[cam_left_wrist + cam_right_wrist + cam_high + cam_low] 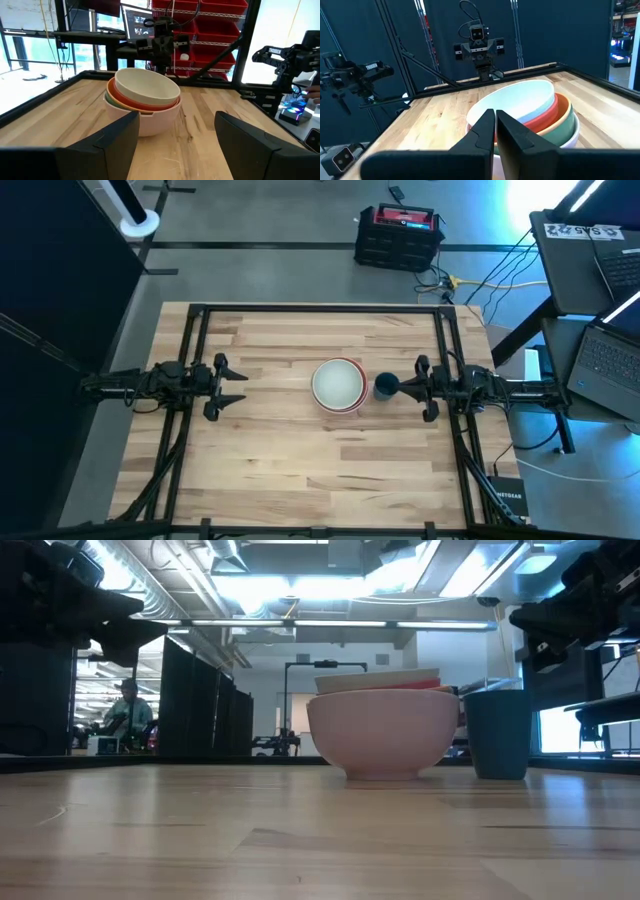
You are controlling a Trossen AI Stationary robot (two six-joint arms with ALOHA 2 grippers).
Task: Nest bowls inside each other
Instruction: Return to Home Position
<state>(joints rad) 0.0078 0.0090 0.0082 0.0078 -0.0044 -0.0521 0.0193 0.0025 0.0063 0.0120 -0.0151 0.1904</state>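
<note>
Centrally, bowls (338,385) sit on the table (300,470) under lights (300,585).

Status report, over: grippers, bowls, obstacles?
Left gripper, jaws open, left side. Right gripper, jaws shut, by blue cup. Bowls nested at centre of table.

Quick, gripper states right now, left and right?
Left gripper: open, holding nothing, left of the bowl stack.
Right gripper: shut, holding nothing, beside the blue cup.

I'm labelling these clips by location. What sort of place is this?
Probably a robotics lab or workshop, not a home: open laptops sit beside the wooden table, red storage bins fill a rack beyond it, and bare ceiling ducts run overhead.
</note>
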